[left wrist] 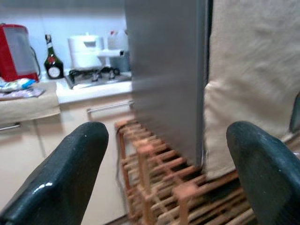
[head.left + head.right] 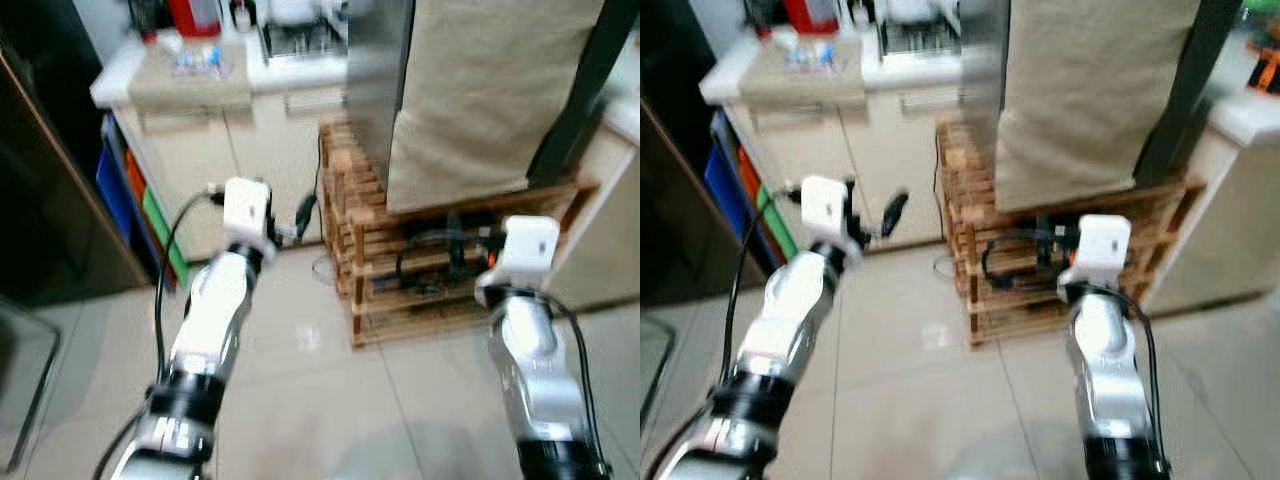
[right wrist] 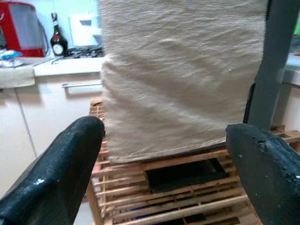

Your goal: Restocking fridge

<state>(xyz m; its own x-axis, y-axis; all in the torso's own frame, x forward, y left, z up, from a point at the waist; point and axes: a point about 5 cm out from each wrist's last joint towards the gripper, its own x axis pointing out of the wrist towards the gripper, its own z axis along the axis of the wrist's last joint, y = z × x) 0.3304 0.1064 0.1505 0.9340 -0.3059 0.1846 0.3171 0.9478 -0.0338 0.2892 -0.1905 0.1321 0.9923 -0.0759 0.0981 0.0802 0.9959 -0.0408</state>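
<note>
I have both arms raised over the tiled floor [image 2: 320, 400], facing the fridge [image 1: 166, 70]. It stands ahead on a wooden pallet [image 2: 400, 290], its steel side toward me and its front draped in a beige cloth [image 2: 480, 90]. The right gripper's black cable is in front of the pallet's slats. The left gripper [image 1: 164, 178] points at the fridge's near-left corner with jaws spread wide and holding nothing; the right gripper [image 3: 168, 178] faces the cloth, jaws likewise wide and bare. To the far left runs a white tabletop [image 2: 120, 80] carrying a red appliance [image 1: 16, 51], a dark bottle [image 1: 53, 58], a gas hob [image 1: 93, 75] and a white rice cooker [image 1: 86, 49]. Coloured flat boards sit left of the cabinet.
</note>
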